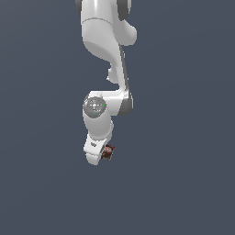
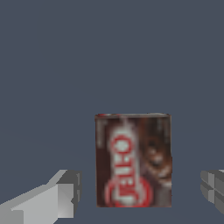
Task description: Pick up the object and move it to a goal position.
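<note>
The object (image 2: 133,159) is a small flat dark brown-and-red box with a red and white label facing the wrist camera. It lies between the two fingers of my gripper (image 2: 140,194), which is open. Grey floor shows as a gap on each side, between the box and the left finger (image 2: 63,194) and between the box and the right finger (image 2: 213,190). In the exterior view the object (image 1: 109,152) peeks out beside the white hand (image 1: 95,149), which hangs over it from above and hides the fingertips.
The white arm (image 1: 108,41) comes down from the top of the exterior view. A plain dark grey-blue surface (image 1: 183,183) lies all around, with no other object in sight.
</note>
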Motion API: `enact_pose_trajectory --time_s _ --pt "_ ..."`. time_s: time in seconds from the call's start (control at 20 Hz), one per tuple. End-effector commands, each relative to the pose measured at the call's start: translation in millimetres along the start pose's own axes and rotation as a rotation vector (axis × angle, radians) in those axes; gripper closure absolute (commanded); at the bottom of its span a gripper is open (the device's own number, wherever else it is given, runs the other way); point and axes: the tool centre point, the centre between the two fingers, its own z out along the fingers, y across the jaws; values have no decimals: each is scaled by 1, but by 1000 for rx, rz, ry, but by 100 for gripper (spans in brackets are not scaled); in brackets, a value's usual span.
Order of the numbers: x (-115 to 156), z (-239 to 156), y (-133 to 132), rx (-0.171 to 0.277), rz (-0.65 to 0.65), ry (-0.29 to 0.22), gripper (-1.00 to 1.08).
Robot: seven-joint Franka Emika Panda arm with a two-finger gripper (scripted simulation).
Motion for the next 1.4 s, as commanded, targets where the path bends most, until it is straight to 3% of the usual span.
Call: enact_pose_trajectory --time_s 0.0,0.85,0.9,1.35 --pt "0 0 0 0 0 0 -92" --pt "0 50 0 0 -5 0 -92" --pt "0 50 0 0 -5 0 108" --pt "0 50 0 0 -5 0 108"
